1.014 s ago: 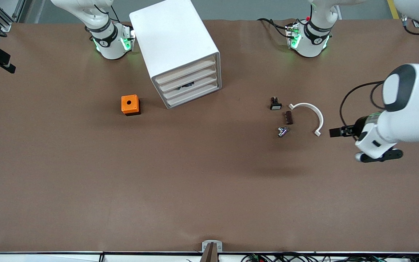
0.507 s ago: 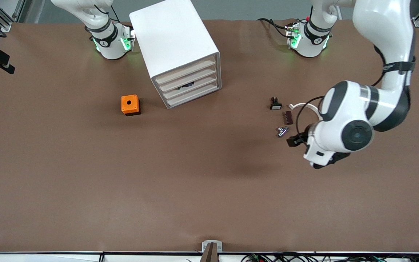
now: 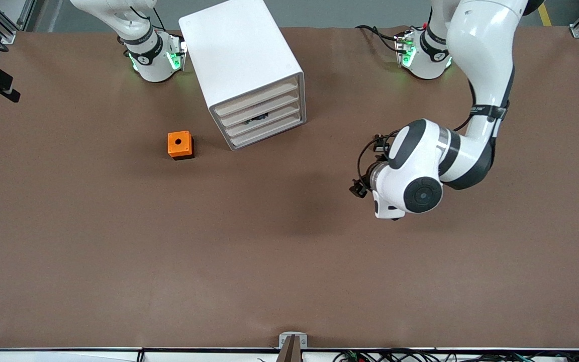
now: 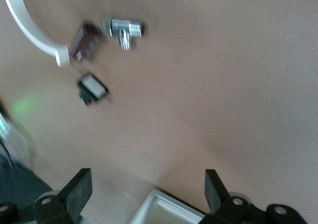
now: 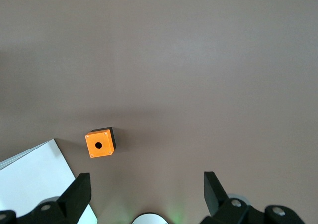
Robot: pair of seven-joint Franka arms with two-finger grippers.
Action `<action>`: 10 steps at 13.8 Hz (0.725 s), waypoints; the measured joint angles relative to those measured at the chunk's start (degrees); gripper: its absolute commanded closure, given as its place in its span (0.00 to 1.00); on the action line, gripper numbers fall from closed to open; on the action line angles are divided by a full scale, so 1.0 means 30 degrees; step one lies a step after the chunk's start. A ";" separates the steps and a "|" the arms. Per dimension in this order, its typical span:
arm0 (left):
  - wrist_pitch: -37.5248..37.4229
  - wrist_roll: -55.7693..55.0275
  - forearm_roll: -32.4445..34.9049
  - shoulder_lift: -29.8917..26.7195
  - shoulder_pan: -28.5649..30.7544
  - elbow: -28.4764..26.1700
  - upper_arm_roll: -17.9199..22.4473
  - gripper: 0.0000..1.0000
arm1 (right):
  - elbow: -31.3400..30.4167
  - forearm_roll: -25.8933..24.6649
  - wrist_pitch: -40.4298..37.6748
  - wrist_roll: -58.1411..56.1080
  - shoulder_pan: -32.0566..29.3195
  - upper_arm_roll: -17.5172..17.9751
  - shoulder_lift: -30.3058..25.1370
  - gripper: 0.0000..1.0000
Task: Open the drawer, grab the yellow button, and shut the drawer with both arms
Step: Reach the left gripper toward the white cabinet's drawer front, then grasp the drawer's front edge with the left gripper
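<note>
The white drawer cabinet (image 3: 242, 60) stands near the right arm's base, and its several drawer fronts (image 3: 262, 116) are all pushed in. Something dark shows in the gap above one drawer. The button is hidden. My left gripper (image 3: 357, 189) hangs open and empty over the table beside the small parts. In the left wrist view its fingers (image 4: 75, 191) stand wide apart, with a white corner of the cabinet (image 4: 169, 211) between them. My right gripper (image 5: 145, 191) is open and empty, high over the table near its base, and it looks down mostly on bare table.
An orange cube with a hole (image 3: 180, 145) (image 5: 100, 143) sits beside the cabinet, nearer the front camera. Under the left arm lie a black part with a white face (image 4: 93, 89), a brown part (image 4: 84, 42), a metal T fitting (image 4: 123, 29) and a white curved strip (image 4: 25, 25).
The left arm has swung in from its end of the table, passing over the small parts toward the middle. The right arm has not moved.
</note>
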 measured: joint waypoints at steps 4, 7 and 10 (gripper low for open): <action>-0.0353 -0.5734 -0.3354 0.1000 -0.0184 0.0373 -0.0016 0.00 | -0.0001 0.0000 0.0002 0.0000 -0.0001 -0.0003 0.0000 0.00; -0.0717 -0.8819 -0.6131 0.1530 -0.0204 0.0440 -0.0027 0.00 | 0.0000 0.0000 0.0002 -0.0001 -0.0012 -0.0023 0.0000 0.00; -0.1526 -1.1331 -0.8351 0.1899 -0.0185 0.0493 -0.0019 0.00 | -0.0001 0.0000 0.0002 -0.0001 -0.0038 -0.0034 0.0000 0.00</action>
